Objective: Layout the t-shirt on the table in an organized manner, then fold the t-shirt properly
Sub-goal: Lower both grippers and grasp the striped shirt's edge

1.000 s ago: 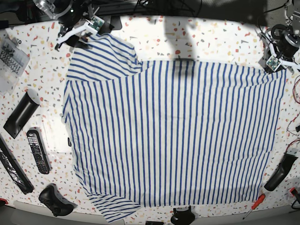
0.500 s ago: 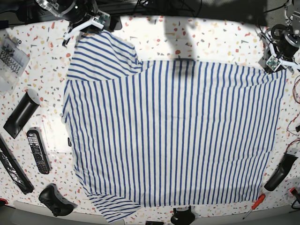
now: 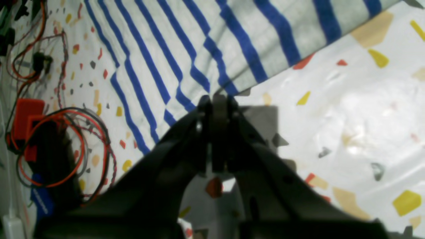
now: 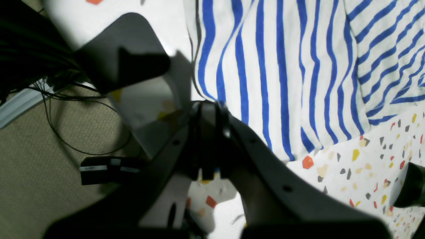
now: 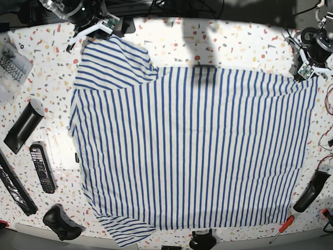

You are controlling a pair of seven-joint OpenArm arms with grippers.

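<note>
The white, blue-striped t-shirt (image 5: 192, 146) lies spread flat over the speckled table (image 5: 234, 44), one sleeve at the far left and one at the near left. My left gripper (image 5: 306, 73) is at the shirt's far right corner. In the left wrist view it (image 3: 215, 99) is shut on the cloth edge (image 3: 199, 49). My right gripper (image 5: 98, 35) is at the far left sleeve. In the right wrist view it (image 4: 209, 106) is shut on the sleeve hem (image 4: 282, 66). The neck tags are hidden.
Left of the shirt lie a clear parts box (image 5: 10, 62), a black bar (image 5: 23, 126), a remote (image 5: 41, 167) and a game controller (image 5: 61, 223). At the near right are a red-handled screwdriver (image 5: 281, 229) and a black handle (image 5: 311, 191). Red and black wires (image 3: 56, 142) lie by the right edge.
My right gripper has closed on the sleeve hem. The left gripper and the shirt have not moved.
</note>
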